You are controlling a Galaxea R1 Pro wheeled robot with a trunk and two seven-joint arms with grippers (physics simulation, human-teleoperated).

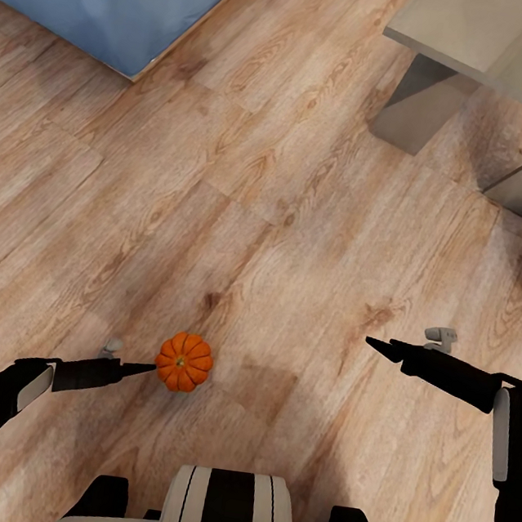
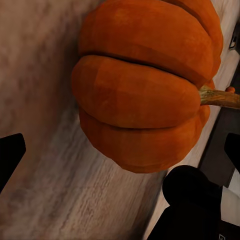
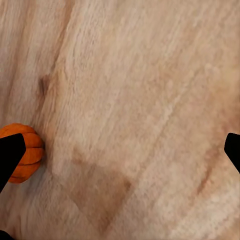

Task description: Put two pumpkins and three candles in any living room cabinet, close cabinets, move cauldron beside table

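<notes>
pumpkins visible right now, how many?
1. The pumpkin sits on the wood floor right at the left gripper's tips, close up in the left wrist view.

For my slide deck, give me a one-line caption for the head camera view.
Left gripper reaches an orange pumpkin on the wood floor; right gripper hovers apart.

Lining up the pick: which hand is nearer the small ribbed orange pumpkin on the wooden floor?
Left. The left hand has its tips right at the small ribbed orange pumpkin; the right hand hangs well off to its other side, over bare wooden floor.
</notes>
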